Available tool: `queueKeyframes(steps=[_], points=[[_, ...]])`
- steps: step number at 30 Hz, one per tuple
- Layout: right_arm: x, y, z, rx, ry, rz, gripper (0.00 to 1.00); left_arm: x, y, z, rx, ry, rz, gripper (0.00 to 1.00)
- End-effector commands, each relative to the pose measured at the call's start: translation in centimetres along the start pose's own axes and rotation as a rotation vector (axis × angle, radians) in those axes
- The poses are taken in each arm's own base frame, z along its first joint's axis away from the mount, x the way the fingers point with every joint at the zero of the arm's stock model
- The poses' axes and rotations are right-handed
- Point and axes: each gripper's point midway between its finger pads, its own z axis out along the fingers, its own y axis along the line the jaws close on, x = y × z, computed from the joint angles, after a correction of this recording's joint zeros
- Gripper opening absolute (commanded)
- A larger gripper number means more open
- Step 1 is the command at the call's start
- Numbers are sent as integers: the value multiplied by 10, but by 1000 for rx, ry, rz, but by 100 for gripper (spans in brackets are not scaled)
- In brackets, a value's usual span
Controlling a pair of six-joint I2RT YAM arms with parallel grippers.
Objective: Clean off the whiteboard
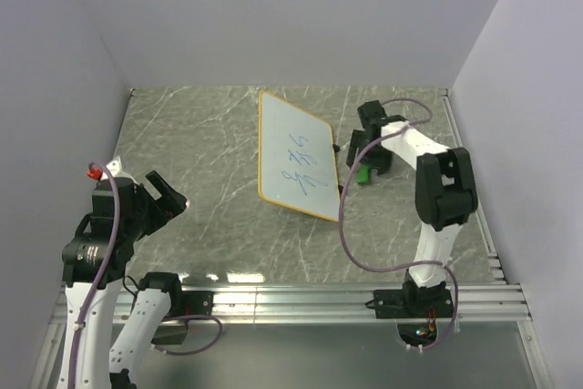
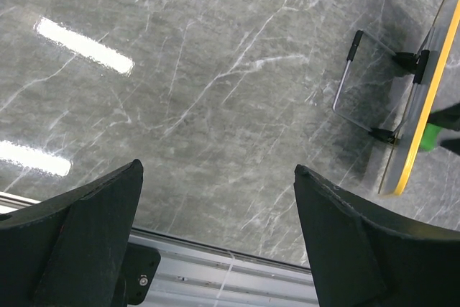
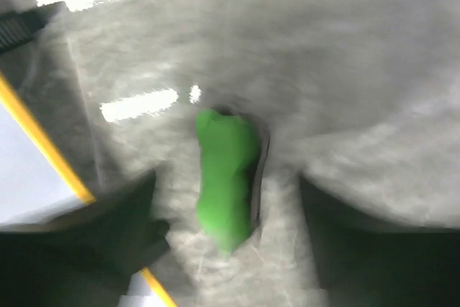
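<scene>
Whiteboard (image 1: 296, 157) stands approx. mid-table (image 1: 200, 134), propped at a tilt on a wire stand (image 2: 345, 70), w/ blue scribbles on its face. I see the L gripper (image 1: 168, 193) over bare marble at near left, well apart from the board, jaws spread wide w/ nothing between them. R gripper (image 3: 226, 181) is low, just right of the board; wrist view is blurred, but its fingers read as parted either side of the green eraser (image 3: 226, 177), a gap on each side.

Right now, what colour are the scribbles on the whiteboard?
Blue; the whiteboard shows them best in the top external view.
</scene>
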Motion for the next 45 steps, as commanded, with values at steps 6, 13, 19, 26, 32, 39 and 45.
queueKeyframes(steps=[6, 13, 19, 26, 32, 39, 45], points=[[12, -79, -34, 76, -6, 230, 100, -14, -2, 9, -18, -43, 16, 90], [3, -51, -65, -144, -63, 230, 100, -7, 5, 16, -35, -39, -1, 90], [-5, -26, -60, -188, -35, 167, 95, -5, 8, 17, -47, -44, -9, 89], [-14, -30, -29, -82, 1, 149, 74, -5, 8, 12, -38, -50, -22, 89], [-20, -40, -9, 7, 21, 131, 62, -7, 6, 9, -37, -55, -28, 89], [-10, -36, 8, -2, 64, 129, 55, -10, 8, 7, -48, -63, -28, 89], [-15, -25, -10, -26, 20, 108, 59, -11, 7, 10, -49, -61, -28, 89]])
